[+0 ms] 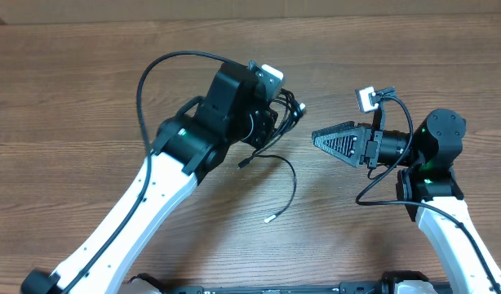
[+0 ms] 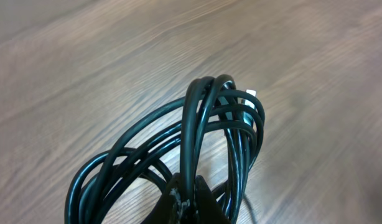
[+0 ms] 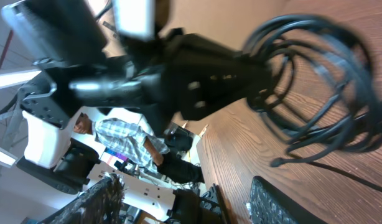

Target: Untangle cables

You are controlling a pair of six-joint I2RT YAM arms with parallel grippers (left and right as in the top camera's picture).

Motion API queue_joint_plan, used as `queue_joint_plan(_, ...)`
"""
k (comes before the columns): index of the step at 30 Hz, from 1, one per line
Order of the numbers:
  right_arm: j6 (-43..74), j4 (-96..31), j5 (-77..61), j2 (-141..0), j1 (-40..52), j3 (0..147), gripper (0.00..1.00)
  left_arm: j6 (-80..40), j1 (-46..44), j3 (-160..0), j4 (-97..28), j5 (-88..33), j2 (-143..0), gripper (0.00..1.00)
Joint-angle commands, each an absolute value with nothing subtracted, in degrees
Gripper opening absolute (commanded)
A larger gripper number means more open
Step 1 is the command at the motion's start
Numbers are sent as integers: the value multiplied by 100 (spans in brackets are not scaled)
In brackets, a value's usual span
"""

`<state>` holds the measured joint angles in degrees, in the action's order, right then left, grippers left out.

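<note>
Noted left gripper (image 2: 190, 190) pinched tight on the cables (image 2: 190, 130), a looped black bundle mid-table, slightly far. Seen one loose strand (image 1: 292, 175) trailing toward the near side, ending in a pale plug (image 1: 271, 218) on the table (image 1: 87, 73). Found right gripper (image 1: 316, 136) standing wide, holding nothing, just right of bundle.

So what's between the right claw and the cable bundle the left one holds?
Only bare wooden table, seen in the overhead view. The open right claw points at the cable bundle without touching it.
</note>
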<state>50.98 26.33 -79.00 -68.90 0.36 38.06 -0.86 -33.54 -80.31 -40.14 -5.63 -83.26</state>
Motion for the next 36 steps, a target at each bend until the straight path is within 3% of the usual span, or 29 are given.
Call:
queue_joint_plan(1,5078,2639,-7850,-6882,27,3885,63,720,-3481,-8178,-4174,-1267,-8001,4)
queue_joint_plan(19,4941,2639,-7846,-6882,25,3885,63,1002,-3581,-8182,-3500,-3774,-7859,4)
queue_joint_plan(36,4923,2615,-7697,-6882,27,3885,63,554,-3583,-8182,-3109,-4722,-7273,4)
